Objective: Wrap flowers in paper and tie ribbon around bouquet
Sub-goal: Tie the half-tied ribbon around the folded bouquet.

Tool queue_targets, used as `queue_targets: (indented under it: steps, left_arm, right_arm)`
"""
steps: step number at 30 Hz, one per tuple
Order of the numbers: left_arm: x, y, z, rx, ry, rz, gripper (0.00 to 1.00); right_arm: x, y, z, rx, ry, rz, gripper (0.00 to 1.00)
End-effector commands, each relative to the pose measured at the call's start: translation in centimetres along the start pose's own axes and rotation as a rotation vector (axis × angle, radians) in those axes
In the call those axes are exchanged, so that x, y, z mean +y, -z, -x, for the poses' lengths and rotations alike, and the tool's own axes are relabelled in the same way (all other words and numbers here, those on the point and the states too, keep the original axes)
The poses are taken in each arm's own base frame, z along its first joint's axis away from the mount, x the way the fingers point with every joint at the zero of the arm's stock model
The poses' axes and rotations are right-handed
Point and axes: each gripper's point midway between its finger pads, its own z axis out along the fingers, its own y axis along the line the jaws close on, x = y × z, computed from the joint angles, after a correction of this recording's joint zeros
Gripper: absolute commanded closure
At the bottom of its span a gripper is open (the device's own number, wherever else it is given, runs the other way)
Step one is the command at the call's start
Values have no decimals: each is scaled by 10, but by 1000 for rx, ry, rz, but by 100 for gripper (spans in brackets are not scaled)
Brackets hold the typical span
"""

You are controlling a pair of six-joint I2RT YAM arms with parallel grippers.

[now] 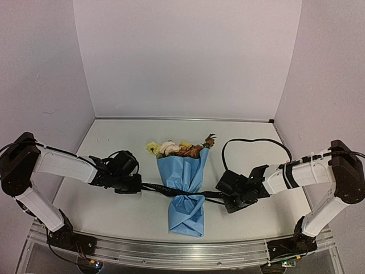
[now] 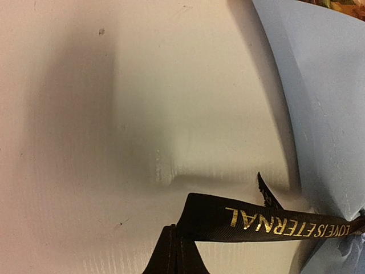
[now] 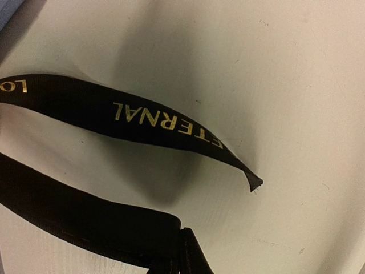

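The bouquet lies in the middle of the table in the top view. Yellow, pink and orange flowers (image 1: 179, 149) stick out of the far end of a light blue paper (image 1: 185, 177) cone. A black ribbon (image 1: 161, 188) with gold lettering pinches the cone at its waist and runs out to both sides. My left gripper (image 1: 138, 184) is shut on the ribbon's left strand (image 2: 256, 220), with the fingertips (image 2: 174, 251) just left of the paper (image 2: 325, 85). My right gripper (image 1: 219, 194) is shut on the right strand (image 3: 85, 220), and a loose ribbon end (image 3: 171, 123) curls above it.
A round black cable (image 1: 256, 141) loops on the table behind the right arm. Pale walls close in the table on three sides. A metal rail (image 1: 171, 251) with the arm bases runs along the near edge.
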Motion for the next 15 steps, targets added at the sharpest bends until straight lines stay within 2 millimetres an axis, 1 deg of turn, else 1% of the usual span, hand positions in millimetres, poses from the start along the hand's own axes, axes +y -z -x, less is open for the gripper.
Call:
queue_targets:
  steps: [1, 6, 9, 12, 15]
  left_arm:
    - [48, 2, -1, 0, 81, 125, 100]
    - [58, 2, 2, 2, 122, 121, 100]
    - [57, 2, 6, 1, 127, 105, 100]
    - [44, 3, 12, -8, 99, 43, 100]
    - [20, 8, 20, -22, 58, -67, 100]
  right_arm:
    - [-41, -8, -32, 84, 54, -179, 100]
    - [-46, -8, -33, 78, 51, -195, 100]
    - [-43, -8, -32, 84, 53, -180, 100]
    - [-33, -5, -27, 83, 58, -131, 100]
    - [-14, 5, -14, 76, 65, -39, 100]
